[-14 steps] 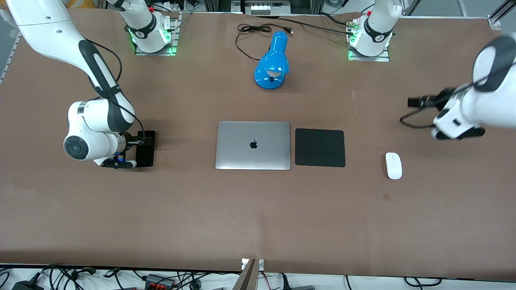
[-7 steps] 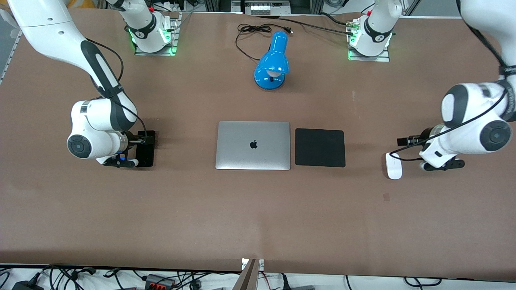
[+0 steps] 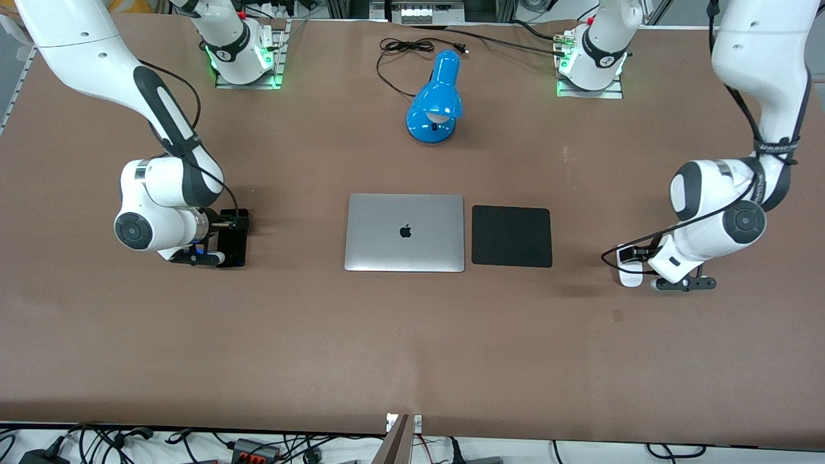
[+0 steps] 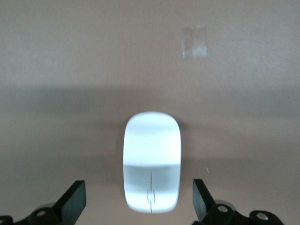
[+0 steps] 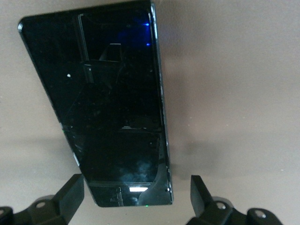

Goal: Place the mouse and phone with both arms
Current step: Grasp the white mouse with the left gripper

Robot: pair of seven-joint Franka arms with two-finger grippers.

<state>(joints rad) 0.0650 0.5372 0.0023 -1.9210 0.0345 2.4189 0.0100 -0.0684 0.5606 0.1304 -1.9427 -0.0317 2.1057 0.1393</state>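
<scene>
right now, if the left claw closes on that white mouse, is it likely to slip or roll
The mouse looks smooth and glossy, so it may slip between the left claw's open fingers. Its low, flat-lying shape probably won't roll. Likely rigid and light.

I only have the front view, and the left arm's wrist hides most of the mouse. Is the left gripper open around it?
Observer: Not yet. The left wrist view shows the left gripper open, with the white mouse below its fingers, lined up with the gap between them.
Operator: And the right gripper at the phone?
Observer: The right wrist view shows the right gripper open too, with one end of the black phone between its fingers, lying askew to them.
</scene>
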